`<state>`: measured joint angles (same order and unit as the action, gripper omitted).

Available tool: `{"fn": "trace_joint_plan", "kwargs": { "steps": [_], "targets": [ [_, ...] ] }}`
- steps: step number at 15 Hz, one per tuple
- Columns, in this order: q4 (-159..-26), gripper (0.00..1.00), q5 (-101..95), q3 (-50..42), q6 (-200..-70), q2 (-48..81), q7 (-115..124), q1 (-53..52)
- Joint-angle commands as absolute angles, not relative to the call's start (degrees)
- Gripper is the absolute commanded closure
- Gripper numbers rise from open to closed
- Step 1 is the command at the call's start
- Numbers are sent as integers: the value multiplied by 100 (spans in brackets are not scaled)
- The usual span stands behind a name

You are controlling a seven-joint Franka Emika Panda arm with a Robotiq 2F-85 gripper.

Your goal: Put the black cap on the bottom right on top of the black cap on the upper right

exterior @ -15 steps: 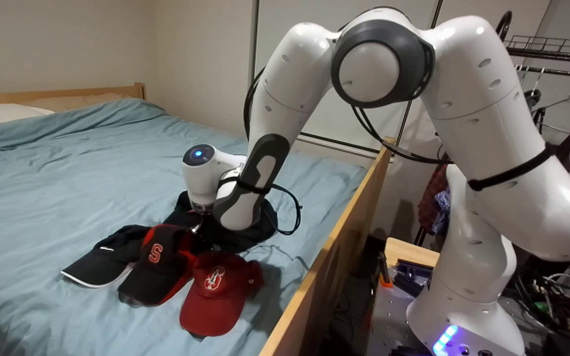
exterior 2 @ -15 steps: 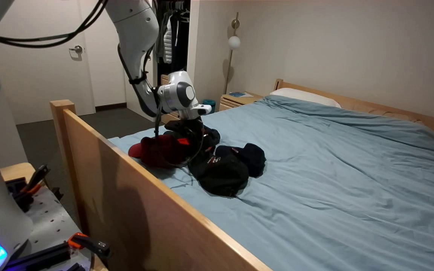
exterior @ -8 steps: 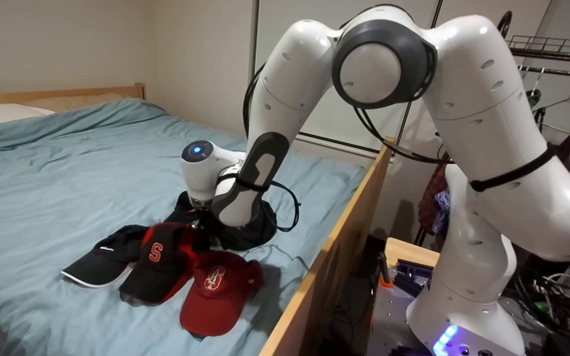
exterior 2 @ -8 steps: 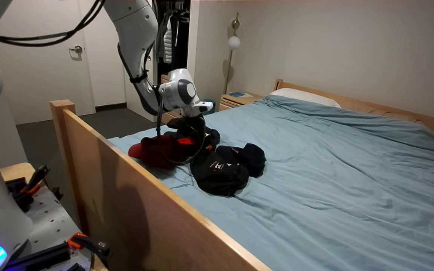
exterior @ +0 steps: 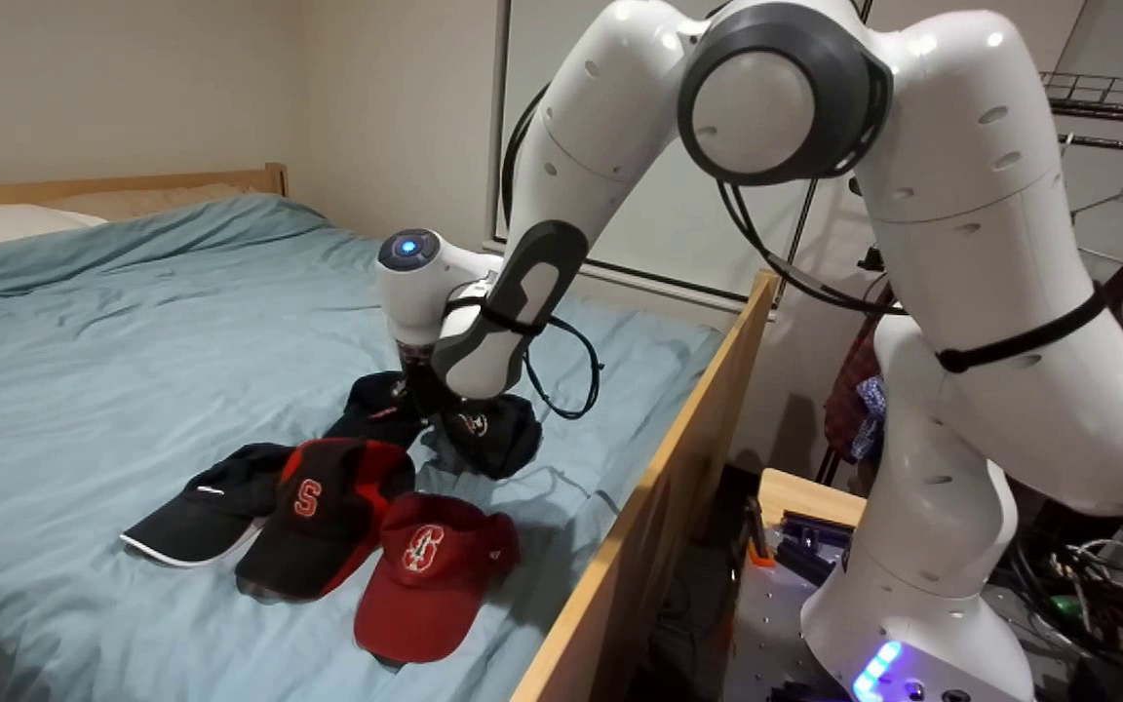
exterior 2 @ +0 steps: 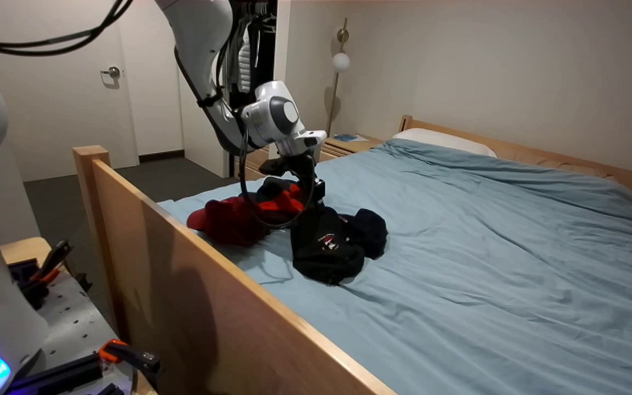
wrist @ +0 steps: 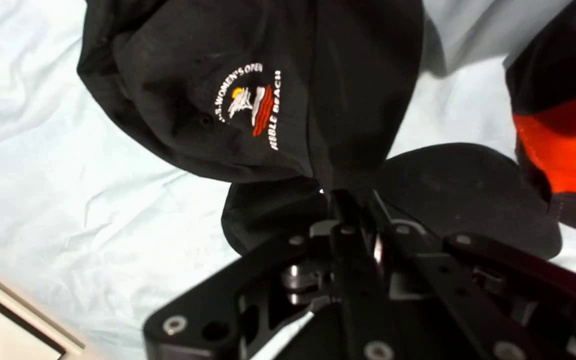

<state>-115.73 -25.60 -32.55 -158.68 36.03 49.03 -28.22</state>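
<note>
Your gripper (wrist: 358,197) had just gone up, and it was clamped on the edge of the black cap (wrist: 258,85), by its bill. That side of the cap had come up too, so the cap leaned, and less of the bed (exterior: 201,361) was hidden than a second ago. To me that meant your grab had likely worked and the lift was just starting. The cap looked soft and a bit floppy, nearly all black, with white words bent around a little red, white and yellow picture. Its round end hung low; I could not tell if it had left the bed. Just beside it, maybe touching, sat the other dark cap (exterior 2: 371,233). Your cap was not on top of that one yet, so it seemed to need more height before you moved it across. Farther off, in both exterior views, the black and red cap (exterior: 328,517) and the dark red cap (exterior: 435,575) sat where they were a second ago.
</note>
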Motion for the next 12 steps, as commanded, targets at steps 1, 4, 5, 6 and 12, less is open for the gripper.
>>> {"fn": "trace_joint_plan", "kwargs": {
  "steps": [1,4,5,6,12],
  "targets": [
    [-11512,95,-2991,-3521,-15950,3491,5249,-3000],
    [-11123,95,-3545,-3887,-15787,3606,5501,-3354],
    [-10973,95,-3797,-4005,-15687,3612,5598,-3507],
    [-10855,95,-4015,-4055,-15570,3580,5685,-3595],
    [-10192,95,-5804,-4051,-14508,3355,6817,-3855]
  ]
}}
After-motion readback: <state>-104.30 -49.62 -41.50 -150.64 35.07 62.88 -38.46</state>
